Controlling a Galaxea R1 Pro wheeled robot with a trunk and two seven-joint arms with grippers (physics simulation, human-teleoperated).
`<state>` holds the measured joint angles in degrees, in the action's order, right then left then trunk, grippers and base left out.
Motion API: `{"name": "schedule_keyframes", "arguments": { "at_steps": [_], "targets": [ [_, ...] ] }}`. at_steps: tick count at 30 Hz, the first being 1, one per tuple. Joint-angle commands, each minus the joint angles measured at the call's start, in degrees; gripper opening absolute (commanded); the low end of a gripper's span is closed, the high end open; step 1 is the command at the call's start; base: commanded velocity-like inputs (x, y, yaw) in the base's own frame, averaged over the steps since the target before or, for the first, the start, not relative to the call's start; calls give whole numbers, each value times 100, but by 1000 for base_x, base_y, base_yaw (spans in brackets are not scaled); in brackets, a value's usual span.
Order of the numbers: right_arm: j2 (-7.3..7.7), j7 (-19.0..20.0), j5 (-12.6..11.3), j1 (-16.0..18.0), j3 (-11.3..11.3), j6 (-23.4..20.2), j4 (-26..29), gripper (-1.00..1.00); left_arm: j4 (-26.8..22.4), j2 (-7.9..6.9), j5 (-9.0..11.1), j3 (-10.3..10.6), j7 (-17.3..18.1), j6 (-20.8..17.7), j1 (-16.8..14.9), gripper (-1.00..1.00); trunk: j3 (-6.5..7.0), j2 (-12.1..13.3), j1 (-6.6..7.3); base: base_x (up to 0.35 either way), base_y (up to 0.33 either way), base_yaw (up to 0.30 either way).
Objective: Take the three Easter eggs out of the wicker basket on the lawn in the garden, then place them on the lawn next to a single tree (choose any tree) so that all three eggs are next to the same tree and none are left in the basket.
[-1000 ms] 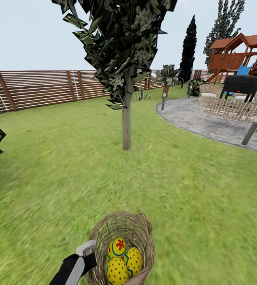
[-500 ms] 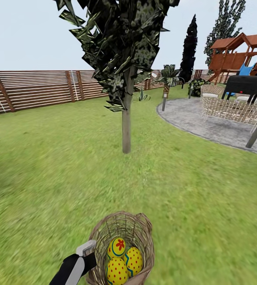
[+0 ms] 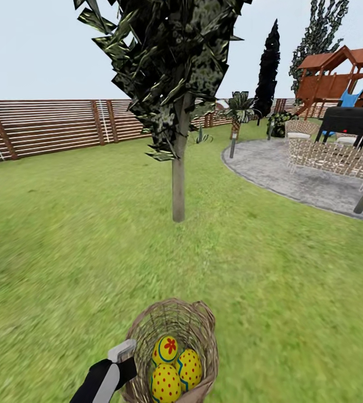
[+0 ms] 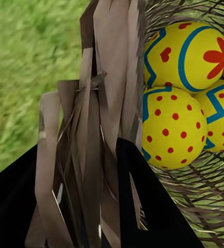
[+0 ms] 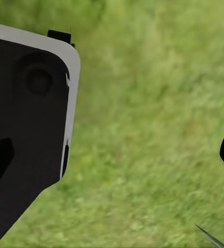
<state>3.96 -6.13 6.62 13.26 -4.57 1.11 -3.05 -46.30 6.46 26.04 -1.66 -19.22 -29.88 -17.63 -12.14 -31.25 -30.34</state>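
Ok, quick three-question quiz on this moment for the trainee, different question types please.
1. True or false: the wicker basket is empty.
2. What is the left gripper clamped on? A) an egg B) the basket's woven rim C) nothing
3. Fill in: ahead of the basket, across the lawn, stands a ___ with a pale trunk.

Key: 1 false, the three Easter eggs lie inside. 2 B. 3 tree.
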Motion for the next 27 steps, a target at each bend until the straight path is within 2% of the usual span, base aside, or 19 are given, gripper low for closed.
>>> {"name": "schedule_keyframes", "arguments": {
  "at_steps": [1,12,17,27],
  "targets": [
    [3,-23,52,10,-43,12,-20,100,-11,5,79,-10,-38,-10,-4,-100,-9,-9,-5,334,0,0],
    [39,-50,44,14,-47,-5,-17,100,-9,5,81,-15,-39,-10,-4,-100,-9,-9,-5,334,0,0],
    [-1,-36,57,-32,-57,377,-18,100,-21,4,80,-13,-44,-10,-4,-100,-9,-9,-5,334,0,0],
    [1,-35,39,-34,-53,407,-21,100,-21,5,81,-10,-43,-10,-4,-100,-9,-9,-5,334,0,0]
  ]
}}
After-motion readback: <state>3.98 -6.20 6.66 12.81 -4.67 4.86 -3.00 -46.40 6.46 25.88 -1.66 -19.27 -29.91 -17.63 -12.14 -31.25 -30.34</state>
